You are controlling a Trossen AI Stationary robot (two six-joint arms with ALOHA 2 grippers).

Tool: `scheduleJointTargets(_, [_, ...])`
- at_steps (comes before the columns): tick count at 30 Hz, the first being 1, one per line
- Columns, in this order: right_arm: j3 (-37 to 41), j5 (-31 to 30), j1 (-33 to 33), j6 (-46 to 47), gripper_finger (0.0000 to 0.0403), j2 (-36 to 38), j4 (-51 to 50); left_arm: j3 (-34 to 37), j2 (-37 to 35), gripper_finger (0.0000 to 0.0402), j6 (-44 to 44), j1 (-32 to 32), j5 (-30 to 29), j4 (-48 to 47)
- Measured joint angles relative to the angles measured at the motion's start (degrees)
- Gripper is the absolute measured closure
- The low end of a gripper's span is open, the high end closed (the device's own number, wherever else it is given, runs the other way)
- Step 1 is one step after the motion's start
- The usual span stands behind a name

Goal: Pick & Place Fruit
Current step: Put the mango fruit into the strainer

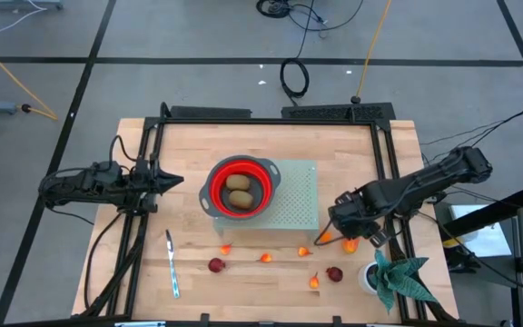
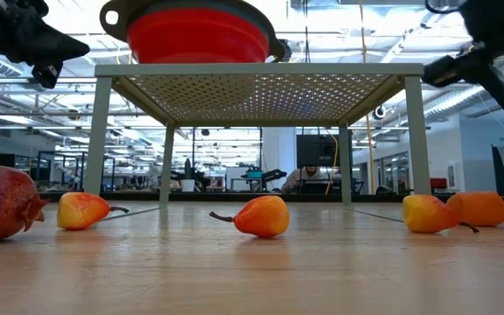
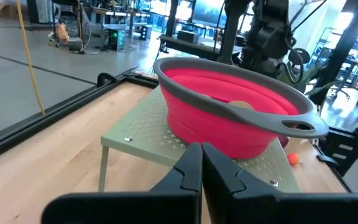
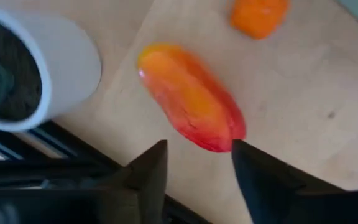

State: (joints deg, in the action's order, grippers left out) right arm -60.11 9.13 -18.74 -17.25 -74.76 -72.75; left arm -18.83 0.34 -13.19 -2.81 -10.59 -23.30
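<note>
On the wooden table (image 1: 143, 272), dead centre, stands the pale green perforated stand (image 1: 300, 195), and sitting on its left half is the red collapsible bowl (image 1: 241, 188) with its grey rim. Two brownish-green kiwis (image 1: 238, 191) lie inside it, side by side.

Off to the left, the left gripper (image 1: 176, 180) hangs above the table, just beside the bowl's left handle, fingers (image 3: 188, 171) pressed together with nothing between them. Over on the right, the right gripper (image 1: 341, 233) is down low beside the stand's near right corner, and the jaws stand apart here, holding nothing! The wrist view shows the long red-orange fruit (image 4: 191, 96) lying flat on the wood just ahead of the parted fingertips, clear of them, with a small orange piece (image 4: 259, 15) beyond it and the white pot (image 4: 33, 68) just beside it.

Near right corner of the table: the leafy green plant (image 1: 399, 278) in that pot. Near left: the silver knife (image 1: 172, 263), lying lengthwise.

Smallest now, strung along the near side: a dark red round fruit (image 1: 216, 265) by the knife, another dark red one (image 1: 334, 273) toward the plant, and tiny orange pieces (image 1: 265, 257) dotted between them, all resting on the wood, well apart from the bowl.
</note>
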Motion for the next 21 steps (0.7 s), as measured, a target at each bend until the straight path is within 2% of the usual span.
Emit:
scheduleJointTargets(4, [3.1, 0.0, -1.7, -5.0, 0.0175, 0.0, 1.9, 0.0, 0.0, 0.039, -1.0, 0.0, 0.0, 0.0])
scheduleJointTargets(9, [7.0, -0.4, -2.9, -7.0, 0.0144, 0.0, 8.1, 0.0, 0.0, 0.0383, -1.1, 0.0, 0.0, 0.0])
scheduleJointTargets(16, [12.5, -5.9, -3.6, -10.1, 0.0127, 0.0, 13.5, 0.0, 0.0, 0.0399, -2.2, 0.0, 0.0, 0.0])
scheduleJointTargets(21, [16.9, -6.1, -3.5, -13.9, 0.0126, -0.1, 16.9, 0.0, 0.0, 0.0389, -2.4, 0.0, 0.0, 0.0])
